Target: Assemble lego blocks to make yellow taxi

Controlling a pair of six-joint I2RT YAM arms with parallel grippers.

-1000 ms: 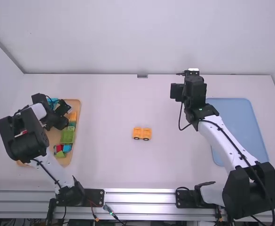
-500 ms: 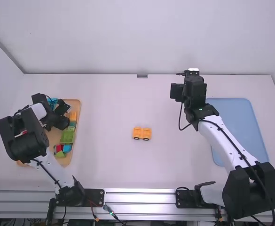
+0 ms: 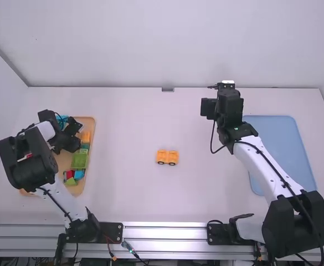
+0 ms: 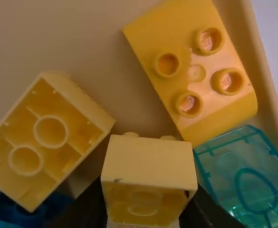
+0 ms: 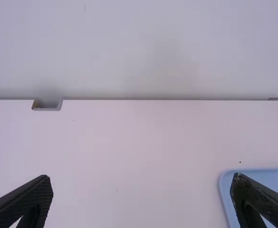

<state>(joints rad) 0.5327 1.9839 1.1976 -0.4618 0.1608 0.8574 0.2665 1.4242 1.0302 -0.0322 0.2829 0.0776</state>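
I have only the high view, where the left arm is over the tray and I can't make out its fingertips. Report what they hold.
Observer: In the left wrist view, the left gripper is closed on a yellow block.
Operator: Name another yellow one close to it, and say how it lies.
Observer: A second yellow block lies beside it with its hollow underside facing up.
Operator: Now give me the other side's state.
Observer: The right wrist view shows the right gripper open, with nothing between its fingers.
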